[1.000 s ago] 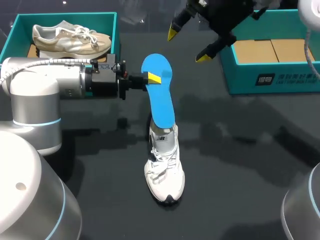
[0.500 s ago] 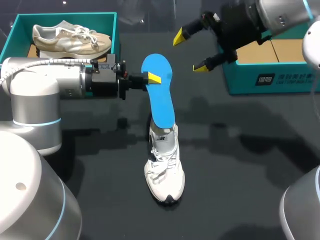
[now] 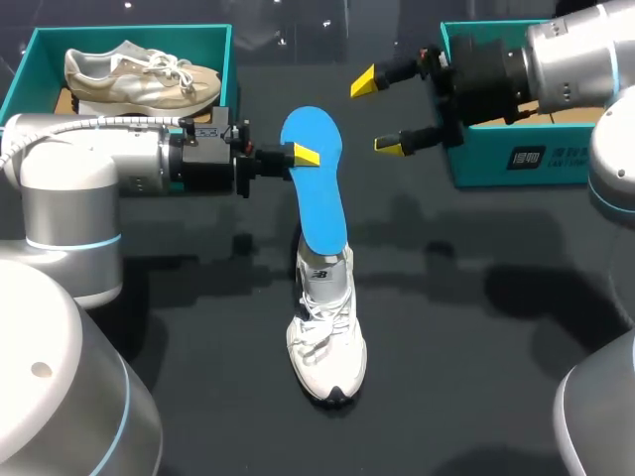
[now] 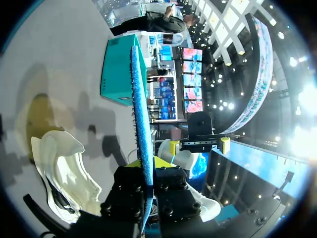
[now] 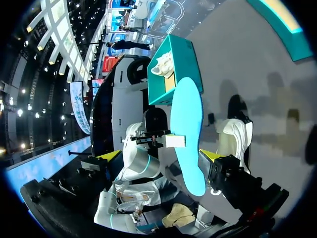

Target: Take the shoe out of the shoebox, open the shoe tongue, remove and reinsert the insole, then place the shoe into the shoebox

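Observation:
A blue insole (image 3: 316,178) hangs tilted above the table, and its lower end is well above the white shoe (image 3: 325,327) standing on the dark table. My left gripper (image 3: 303,156) is shut on the insole's upper part from the left. From the left wrist the insole (image 4: 141,114) shows edge-on between the left gripper's (image 4: 147,171) fingers, with the shoe (image 4: 64,168) beside it. My right gripper (image 3: 377,113) stands open to the right of the insole's top, pointing at it, not touching. From the right wrist the insole (image 5: 188,129) lies ahead of the right gripper (image 5: 161,156).
A teal shoebox (image 3: 30,59) at the back left holds a beige shoe (image 3: 139,77). A second teal shoebox (image 3: 516,159) at the back right has only cardboard in it, and my right arm passes over it. Bare table lies around the white shoe.
My right gripper has turned to point left at the insole, still open. The left arm, insole and shoe have not moved.

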Action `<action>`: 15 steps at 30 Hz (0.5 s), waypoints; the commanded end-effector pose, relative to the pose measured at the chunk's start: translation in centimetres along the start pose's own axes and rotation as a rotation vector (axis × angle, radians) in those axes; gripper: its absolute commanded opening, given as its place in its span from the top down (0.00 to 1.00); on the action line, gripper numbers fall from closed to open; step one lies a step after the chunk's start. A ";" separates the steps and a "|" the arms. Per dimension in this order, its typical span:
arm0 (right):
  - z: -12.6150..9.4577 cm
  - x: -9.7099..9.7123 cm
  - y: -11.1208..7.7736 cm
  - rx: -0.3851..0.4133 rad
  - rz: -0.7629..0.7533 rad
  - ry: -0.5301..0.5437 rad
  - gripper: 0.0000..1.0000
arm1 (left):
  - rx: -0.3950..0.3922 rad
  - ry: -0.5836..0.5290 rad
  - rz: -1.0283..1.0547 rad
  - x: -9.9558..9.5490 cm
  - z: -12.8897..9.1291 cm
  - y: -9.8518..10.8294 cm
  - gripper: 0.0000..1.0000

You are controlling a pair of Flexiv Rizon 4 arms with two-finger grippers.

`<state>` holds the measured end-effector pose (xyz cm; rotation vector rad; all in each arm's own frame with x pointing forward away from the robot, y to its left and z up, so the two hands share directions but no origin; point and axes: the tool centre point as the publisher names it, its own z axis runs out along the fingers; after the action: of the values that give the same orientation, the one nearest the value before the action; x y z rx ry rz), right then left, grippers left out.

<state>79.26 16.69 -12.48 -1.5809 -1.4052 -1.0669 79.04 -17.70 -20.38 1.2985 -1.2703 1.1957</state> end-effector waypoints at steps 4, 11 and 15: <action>0.4 -0.8 -0.3 -0.011 -0.001 0.111 0.00 | 0.001 0.001 0.001 -0.1 0.1 0.0 1.00; 0.7 -1.1 -0.4 -0.009 -0.002 0.127 0.00 | 0.023 0.054 0.079 0.0 -0.3 -0.1 1.00; 0.8 -1.2 -0.5 -0.006 -0.003 0.132 0.00 | 0.085 0.108 0.244 0.5 -0.9 -0.6 1.00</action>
<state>78.83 16.89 -13.70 -1.4858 -1.3190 -1.1536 79.89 -17.15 -19.62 1.1938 -1.3366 1.3664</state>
